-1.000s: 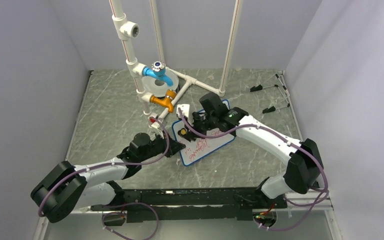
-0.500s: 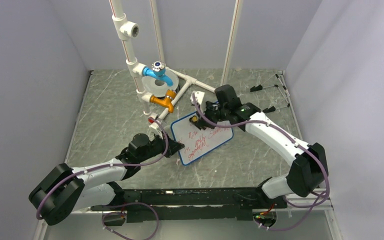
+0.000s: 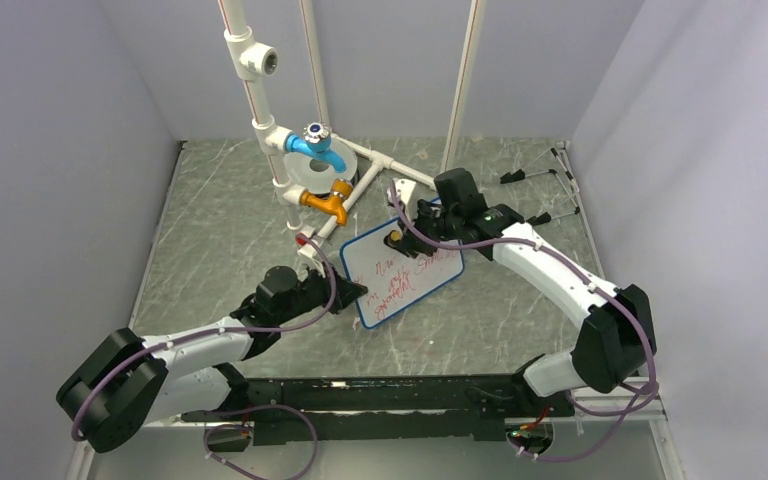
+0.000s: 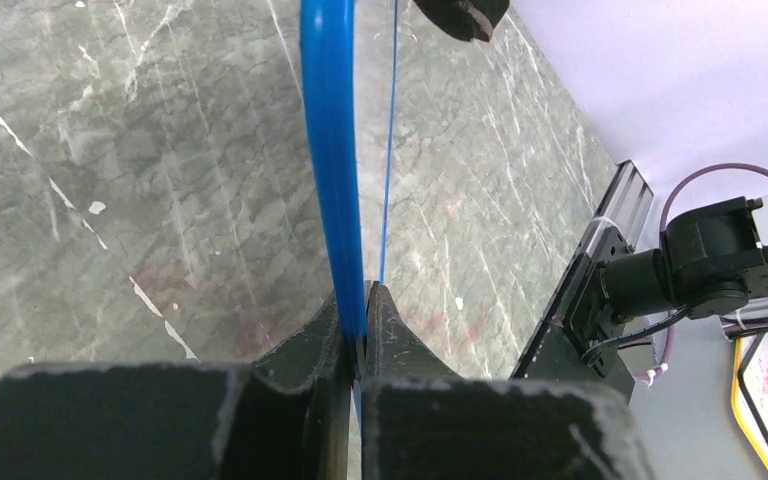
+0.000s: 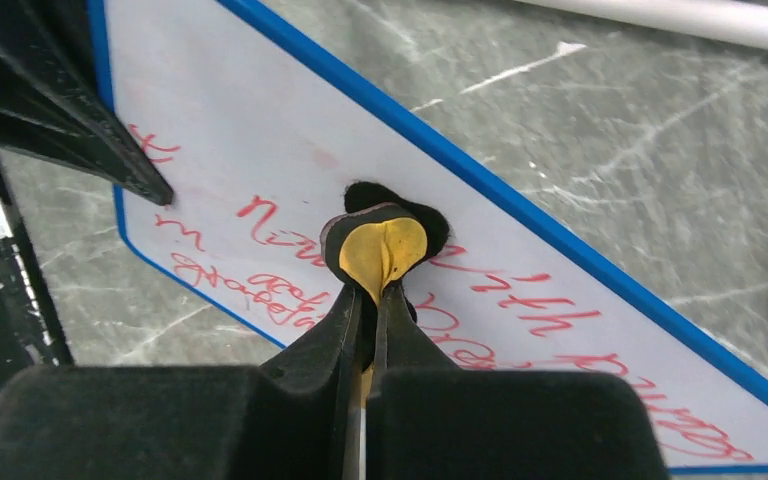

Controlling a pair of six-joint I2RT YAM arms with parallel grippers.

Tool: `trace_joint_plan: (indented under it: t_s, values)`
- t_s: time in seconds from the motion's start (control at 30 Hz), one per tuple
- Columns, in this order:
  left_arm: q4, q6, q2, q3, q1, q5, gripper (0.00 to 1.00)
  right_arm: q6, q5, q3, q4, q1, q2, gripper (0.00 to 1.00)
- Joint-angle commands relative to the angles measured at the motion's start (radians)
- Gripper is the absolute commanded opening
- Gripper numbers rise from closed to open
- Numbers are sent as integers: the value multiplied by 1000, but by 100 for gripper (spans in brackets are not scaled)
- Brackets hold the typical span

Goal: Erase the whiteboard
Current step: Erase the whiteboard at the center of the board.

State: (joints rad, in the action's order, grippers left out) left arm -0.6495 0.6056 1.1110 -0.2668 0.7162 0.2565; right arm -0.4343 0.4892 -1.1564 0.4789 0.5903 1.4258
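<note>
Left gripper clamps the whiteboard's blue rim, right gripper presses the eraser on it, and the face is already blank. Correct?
Not blank: the right wrist view shows red handwriting across the whiteboard around the eraser. Left gripper clamps the rim; right gripper presses the eraser on it.

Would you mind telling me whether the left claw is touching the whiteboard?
Touching. The left wrist view shows the left claw shut on the whiteboard, with its blue rim pinched between both fingers and no gap.
</note>
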Motion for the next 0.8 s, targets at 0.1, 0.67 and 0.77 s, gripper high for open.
trace_joint_plan:
  t_s: [0.1, 0.67, 0.77]
  values:
    - [-58, -35, 16, -38, 12, 82, 0, -89, 59, -3, 6, 65, 6, 0]
    - [-100, -50, 30, -24, 13, 102, 0, -137, 105, -11, 51, 9, 13, 0]
    - [-101, -49, 26, -19, 12, 99, 0, -182, 103, -24, 84, 99, 36, 0]
